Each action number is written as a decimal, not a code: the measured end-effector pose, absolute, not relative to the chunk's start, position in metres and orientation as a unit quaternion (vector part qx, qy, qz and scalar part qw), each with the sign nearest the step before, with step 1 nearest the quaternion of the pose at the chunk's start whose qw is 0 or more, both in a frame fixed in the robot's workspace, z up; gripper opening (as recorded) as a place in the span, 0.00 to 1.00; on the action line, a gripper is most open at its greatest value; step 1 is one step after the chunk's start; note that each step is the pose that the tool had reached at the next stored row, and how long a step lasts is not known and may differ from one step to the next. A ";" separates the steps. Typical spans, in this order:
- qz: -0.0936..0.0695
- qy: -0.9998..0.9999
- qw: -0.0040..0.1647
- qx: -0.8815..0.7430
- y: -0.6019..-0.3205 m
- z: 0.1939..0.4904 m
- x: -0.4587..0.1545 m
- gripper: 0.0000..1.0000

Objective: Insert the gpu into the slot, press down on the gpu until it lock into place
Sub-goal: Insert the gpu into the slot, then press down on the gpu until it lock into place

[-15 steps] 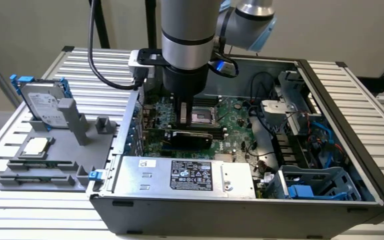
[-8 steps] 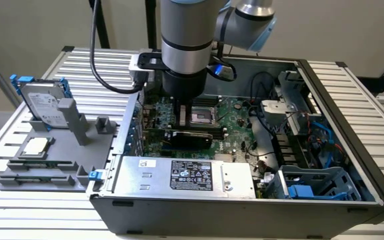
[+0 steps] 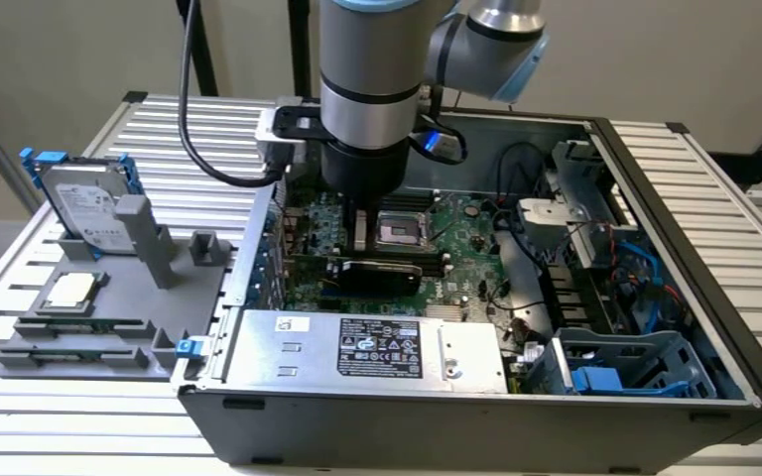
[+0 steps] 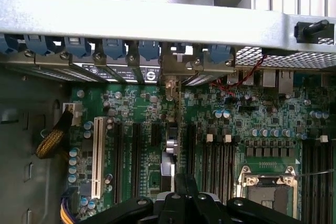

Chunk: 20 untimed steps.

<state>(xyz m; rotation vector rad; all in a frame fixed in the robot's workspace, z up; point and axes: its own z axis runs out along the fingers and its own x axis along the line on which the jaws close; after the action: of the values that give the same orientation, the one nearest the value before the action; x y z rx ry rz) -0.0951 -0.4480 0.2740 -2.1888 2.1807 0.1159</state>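
In the exterior view, the arm reaches straight down into the open computer case (image 3: 698, 397), and the gripper (image 3: 362, 243) is low over the motherboard (image 3: 467, 248). Just below it the gpu (image 3: 374, 273) stands on edge as 1 black card. It runs across the board between the processor socket (image 3: 401, 233) and the silver power supply (image 3: 368, 347). The card appears level and upright.

This view also takes in the grey fixture (image 3: 156, 297) outside the case on the exterior view's left. The fixture carries 1 hard drive (image 3: 83, 203) with blue clips, 1 processor chip (image 3: 70, 291) and 2 memory sticks (image 3: 70, 339).

The wrist view looks down along the card. The gpu (image 4: 178, 129) shows as a thin line running from its metal bracket (image 4: 170, 64) at the case's rear wall to the gripper (image 4: 185, 184). The fingers (image 4: 178, 182) are closed, tips together, right over the card's top edge. They do not pinch the edge; whether they bear on it cannot be told.

The slot lies under the card and cannot be made out in either view. Beside the card, the wrist view shows several black connector strips (image 4: 135, 156), 1 white connector (image 4: 98, 158), a row of blue retaining clips (image 4: 115, 48) along the rear wall and a yellow braided cable (image 4: 52, 137). The processor socket (image 4: 268, 187) is also in sight.
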 end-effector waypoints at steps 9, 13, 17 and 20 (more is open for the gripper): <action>0.037 0.705 0.023 -0.708 -0.447 0.267 -0.095 0.11; 0.038 0.705 0.023 -0.708 -0.446 0.267 -0.095 0.11; 0.039 0.705 0.021 -0.708 -0.447 0.276 -0.095 0.11; 0.039 0.705 0.019 -0.708 -0.447 0.283 -0.095 0.11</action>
<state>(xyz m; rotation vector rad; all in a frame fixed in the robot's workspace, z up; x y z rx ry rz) -0.0951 -0.4466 0.2826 -2.1968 2.1890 0.1218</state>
